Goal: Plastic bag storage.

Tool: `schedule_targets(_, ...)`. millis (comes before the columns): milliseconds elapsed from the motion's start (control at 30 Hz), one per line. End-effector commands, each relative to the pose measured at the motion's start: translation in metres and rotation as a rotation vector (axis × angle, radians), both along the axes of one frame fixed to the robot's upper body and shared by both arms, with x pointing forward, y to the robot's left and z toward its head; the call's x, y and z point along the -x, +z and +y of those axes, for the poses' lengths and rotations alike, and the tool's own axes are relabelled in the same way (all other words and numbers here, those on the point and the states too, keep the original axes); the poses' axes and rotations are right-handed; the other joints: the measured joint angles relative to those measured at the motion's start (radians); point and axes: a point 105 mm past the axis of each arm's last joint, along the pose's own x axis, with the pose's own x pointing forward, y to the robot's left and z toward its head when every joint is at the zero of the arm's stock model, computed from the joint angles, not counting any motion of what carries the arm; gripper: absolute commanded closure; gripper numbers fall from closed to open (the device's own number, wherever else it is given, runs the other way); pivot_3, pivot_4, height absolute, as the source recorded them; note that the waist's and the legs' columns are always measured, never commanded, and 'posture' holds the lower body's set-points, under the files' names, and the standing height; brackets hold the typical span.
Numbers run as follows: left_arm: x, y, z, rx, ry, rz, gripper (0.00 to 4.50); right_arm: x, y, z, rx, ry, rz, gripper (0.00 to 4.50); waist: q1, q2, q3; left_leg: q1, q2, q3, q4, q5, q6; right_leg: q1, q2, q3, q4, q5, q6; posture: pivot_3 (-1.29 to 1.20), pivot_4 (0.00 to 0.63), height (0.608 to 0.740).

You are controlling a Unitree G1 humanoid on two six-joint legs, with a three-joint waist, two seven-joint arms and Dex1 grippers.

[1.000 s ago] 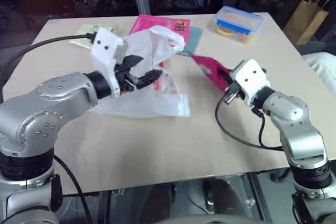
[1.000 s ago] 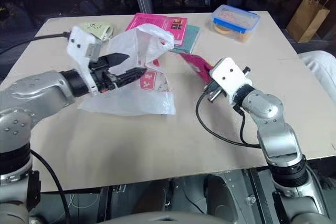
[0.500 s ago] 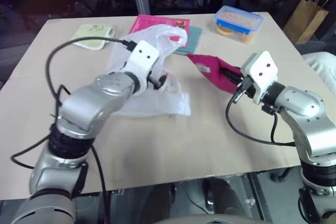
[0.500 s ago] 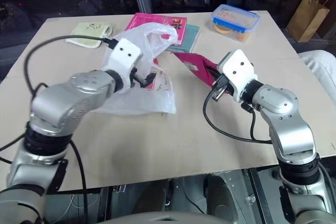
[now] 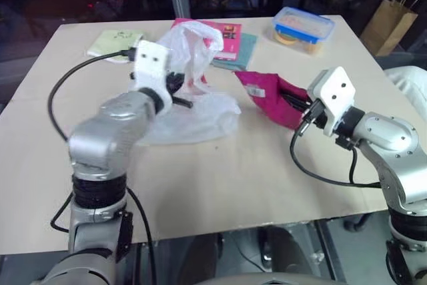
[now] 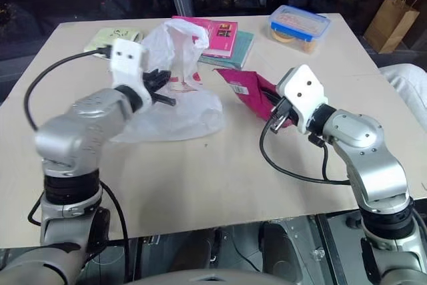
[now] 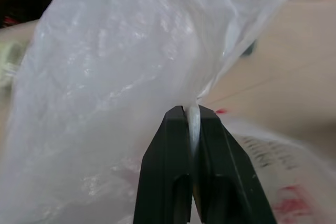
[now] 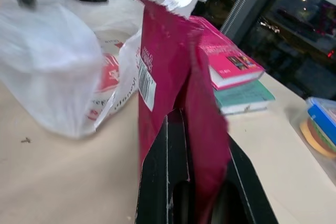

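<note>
Since a second ago my left gripper (image 7: pixel 192 116) has shut: the jaws, then wide open in front of the plastic bag (image 5: pixel 193 108), are now pinched on a thin fold of its film, and the arm has swung so the hand stands over the bag's near side. The bag lies on the table (image 5: pixel 220 191) under and beyond this hand, its upper part pulled up into a peak. To my right, my right gripper (image 8: pixel 197 129) is closed on the magenta packet (image 5: pixel 270 91), which it holds up in the air to the right of the bag. Past the bag lie the pink book (image 5: pixel 227 35) and a green pad (image 5: pixel 113 41). For this step I should lift slowly, because such thin film can slip out or tear, and keep the packet's mouth steady.
</note>
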Motion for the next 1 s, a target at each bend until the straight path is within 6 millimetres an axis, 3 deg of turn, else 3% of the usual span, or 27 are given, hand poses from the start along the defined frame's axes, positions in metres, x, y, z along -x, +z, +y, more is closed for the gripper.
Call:
schedule_targets(33,0.009,0.028,0.027,0.091,-0.019,-0.048,4.29,0.004,0.011,-0.007,-0.01,-0.013,-0.055,4.5,-0.002,0.0,0.0,0.0,0.0,0.0,0.0,0.0,0.0,0.0,0.0,0.0,0.0,0.0,0.0,0.0,0.15,0.74)
schedule_targets(200,0.022,0.043,0.021,0.308,-0.21,-0.008,4.29,0.008,0.017,-0.005,-0.06,0.031,-0.057,4.5,0.006,0.0,0.0,0.0,-0.001,-0.001,0.001,0.0,0.0,0.001,0.0,-0.001,0.0,0.0,0.0,0.0,0.15,0.74)
schedule_targets(400,0.036,0.045,0.023,0.405,-0.327,0.028,4.29,0.013,0.061,0.004,-0.344,0.158,-0.031,4.5,-0.007,0.0,0.001,0.001,0.001,-0.001,0.001,0.0,0.0,0.001,0.0,-0.001,0.001,0.0,0.0,0.0,0.15,0.74)
schedule_targets(533,0.038,0.036,0.023,0.42,-0.33,0.062,4.29,0.015,0.094,0.026,-0.548,0.314,0.01,4.5,-0.014,0.0,0.0,0.002,0.001,-0.001,0.001,0.0,0.0,0.001,0.001,0.0,0.002,0.0,0.0,0.0,0.15,0.74)
schedule_targets(633,0.037,0.037,0.021,0.445,-0.336,0.051,4.29,0.015,0.106,0.039,-0.647,0.384,0.056,4.5,-0.014,0.0,0.001,0.002,0.001,-0.002,0.001,0.0,0.0,0.001,0.001,0.0,0.002,0.001,-0.001,0.0,0.15,0.74)
schedule_targets(833,0.037,0.057,0.03,0.594,-0.348,-0.016,4.29,0.014,0.088,0.077,-0.757,0.537,0.249,4.5,-0.014,0.0,0.001,0.001,0.0,-0.001,0.0,0.0,0.0,0.0,0.0,0.0,0.002,0.001,-0.001,0.0,0.15,0.74)
schedule_targets(1000,0.043,0.057,0.027,0.604,-0.374,0.0,4.29,0.024,0.075,0.095,-0.736,0.649,0.321,4.5,-0.017,0.0,0.001,0.0,-0.001,-0.001,-0.001,0.0,0.0,-0.001,-0.001,0.001,0.002,0.001,-0.001,0.0,0.15,0.74)
